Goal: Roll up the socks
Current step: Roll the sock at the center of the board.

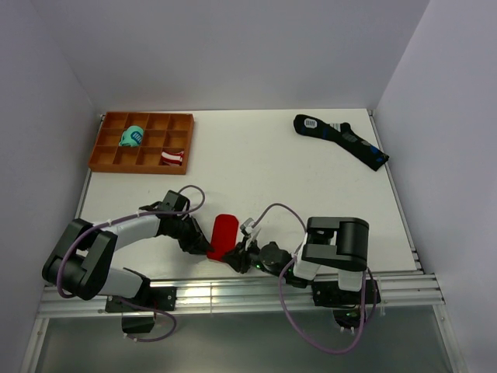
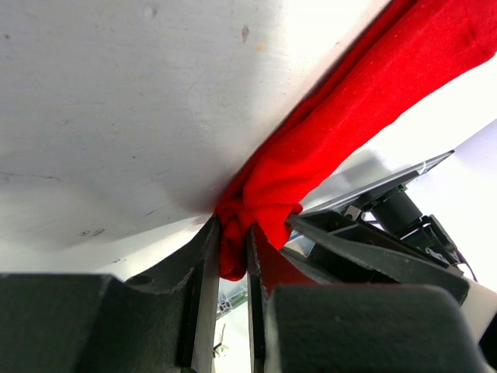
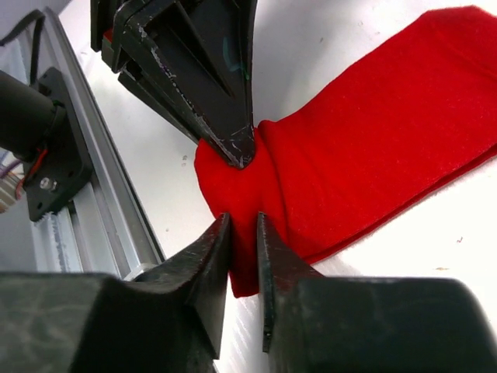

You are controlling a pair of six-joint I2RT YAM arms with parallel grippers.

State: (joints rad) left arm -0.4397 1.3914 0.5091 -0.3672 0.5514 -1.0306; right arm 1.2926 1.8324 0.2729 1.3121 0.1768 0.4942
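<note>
We see the red socks (image 1: 226,231) lying flat on the desk (image 1: 272,171) near its front edge, between both arms. Our left tool (image 2: 234,252) is clamped tight on the bunched near end. Our right tool (image 3: 245,252), nearly closed, pinches that end's edge.

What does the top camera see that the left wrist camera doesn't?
Only the top view shows the orange tray holding a teal item and a striped bundle. It also shows the black socks at the far right, and both whole arms. Only the left wrist view shows, close up, the red fabric bunched and pinched in the left gripper. Both show the red socks on the white table, with the right gripper at their near end.
</note>
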